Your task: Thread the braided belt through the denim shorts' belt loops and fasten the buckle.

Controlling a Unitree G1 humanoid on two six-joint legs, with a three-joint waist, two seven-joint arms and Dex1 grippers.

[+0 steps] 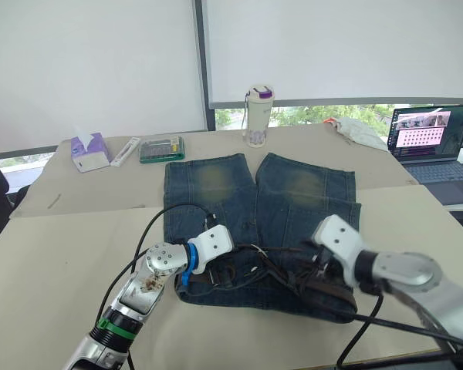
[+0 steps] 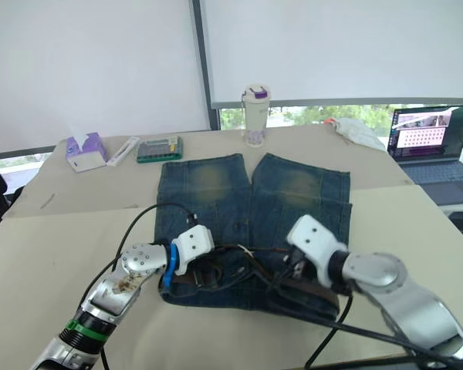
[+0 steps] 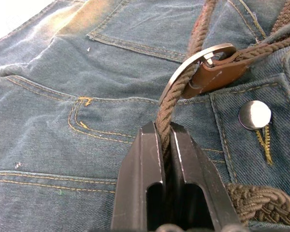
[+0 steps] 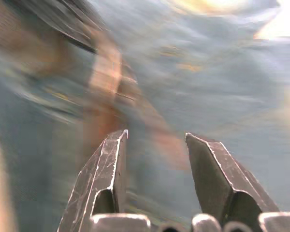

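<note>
The denim shorts lie flat on the table, legs pointing away, waistband toward me. The braided belt lies in brown coils along the waistband. My left gripper is shut on a strand of the belt, just short of the silver buckle with its reddish leather tab, beside the shorts' metal button. It sits over the waistband's left part. My right gripper is open over the denim and a blurred brown strap, at the waistband's right part. The belt loops are hidden.
Black cables run from my left wrist across the shorts. At the table's far side stand a tissue box, a green box and a bottle. A laptop sits at the far right.
</note>
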